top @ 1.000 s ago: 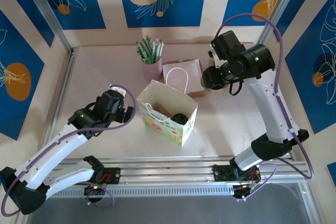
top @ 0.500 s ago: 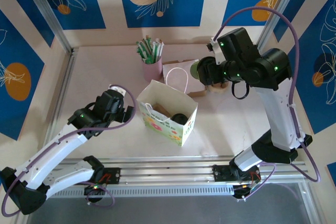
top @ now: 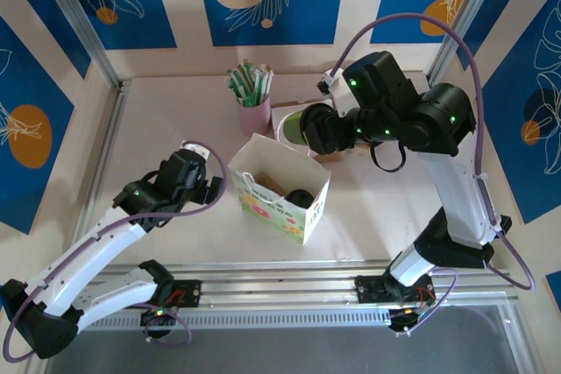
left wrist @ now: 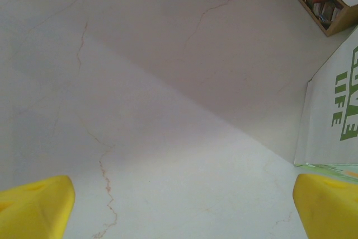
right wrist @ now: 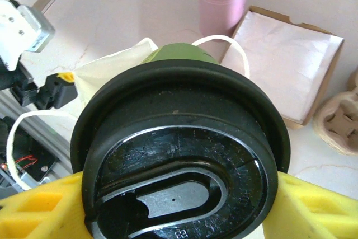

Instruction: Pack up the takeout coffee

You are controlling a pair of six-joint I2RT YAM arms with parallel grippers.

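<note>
My right gripper [top: 323, 129] is shut on the takeout coffee [top: 296, 126] and holds it in the air, tilted, just behind the open paper bag [top: 282, 188]. In the right wrist view the cup's black lid [right wrist: 179, 155] sits between my yellow fingers [right wrist: 42, 211], the green body [right wrist: 179, 54] points away, and the bag's mouth [right wrist: 112, 76] lies beyond it. A black round thing [top: 301, 198] lies inside the bag. My left gripper [top: 210, 187] hangs open low over the table left of the bag, its yellow fingertips [left wrist: 33, 208] wide apart with nothing between them.
A pink cup of green-and-white sticks [top: 254, 109] stands behind the bag, next to a flat brown box [right wrist: 285, 65]. A cardboard cup carrier [right wrist: 338, 118] sits at the right. The bag's white wall [left wrist: 335, 116] is close to my left gripper's right finger.
My right arm has swung left and lifted the takeout coffee from the cardboard carrier's place to just behind the bag. The left arm has not moved.
</note>
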